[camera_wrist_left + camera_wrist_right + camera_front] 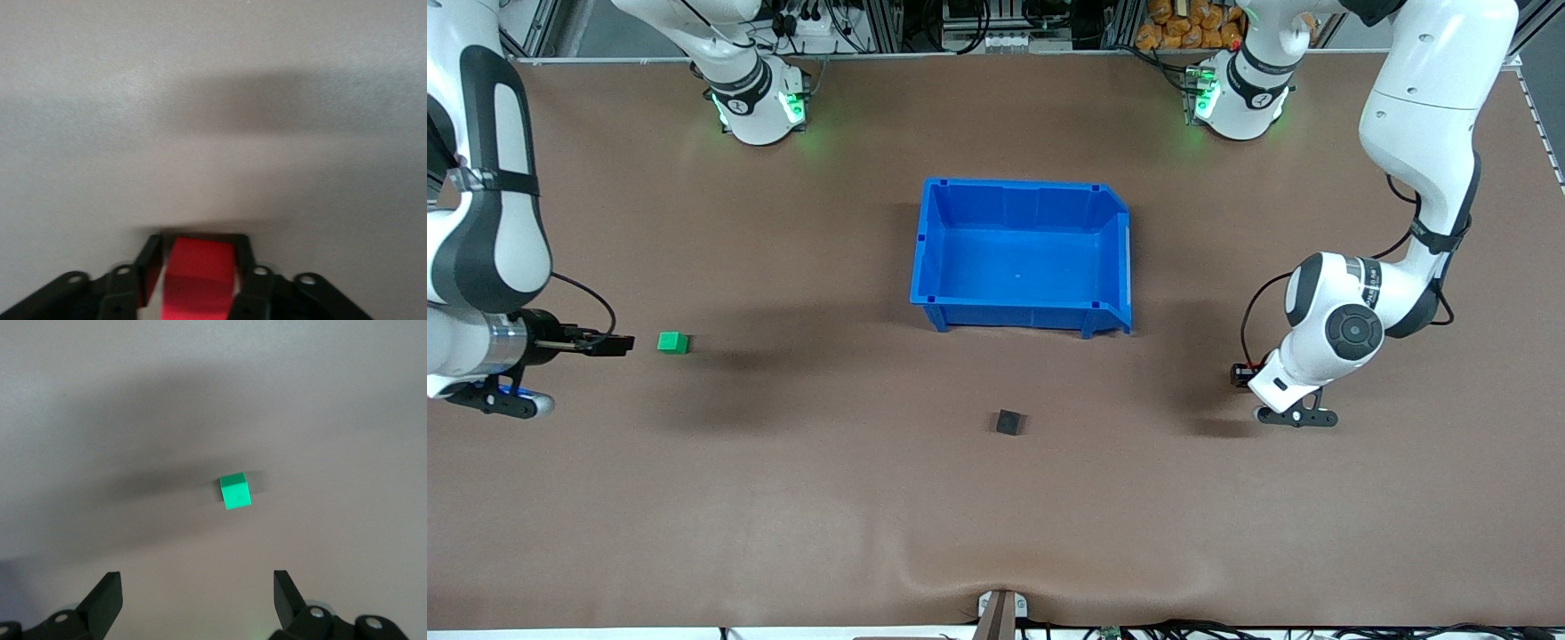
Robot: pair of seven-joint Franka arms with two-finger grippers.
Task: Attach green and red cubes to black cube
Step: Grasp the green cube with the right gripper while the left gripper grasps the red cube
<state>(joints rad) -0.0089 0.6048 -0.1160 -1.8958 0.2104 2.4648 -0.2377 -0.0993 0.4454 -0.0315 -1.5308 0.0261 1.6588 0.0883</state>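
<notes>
Clamping the red cube, the left gripper sits low; right gripper gapes near green cube.

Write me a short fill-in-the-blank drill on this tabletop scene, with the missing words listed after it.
1. The left claw is closed on the ___ cube.
2. The right claw is open, with the ___ cube lying on the table just ahead of it.
3. The black cube sits nearer to the front camera than the blue ___.

Missing words: red; green; bin
</notes>
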